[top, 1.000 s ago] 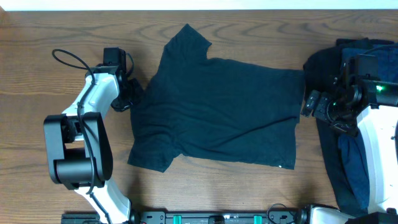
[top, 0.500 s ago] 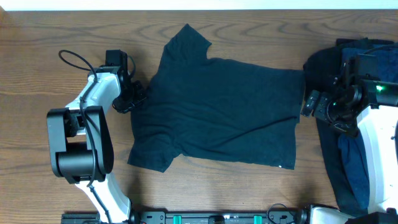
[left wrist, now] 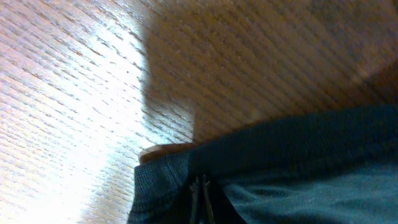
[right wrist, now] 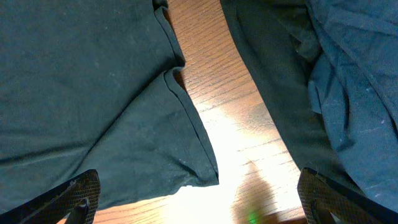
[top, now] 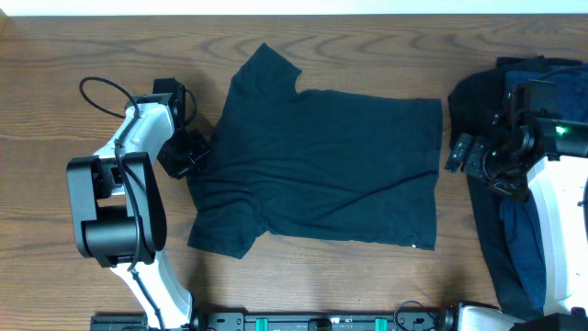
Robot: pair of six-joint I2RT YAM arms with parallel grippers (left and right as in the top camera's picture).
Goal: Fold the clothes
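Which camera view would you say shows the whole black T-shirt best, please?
The overhead view: the T-shirt lies spread out, both sleeves and the hem in frame. The left wrist view shows only a strip of its edge, close up; the right wrist view shows one hemmed side, cropped.

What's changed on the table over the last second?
The left gripper, shut on the black T-shirt at its edge, drew back to the left and dragged the whole shirt slightly that way. The right gripper stayed open beside the shirt, and the pile of dark clothes did not move.
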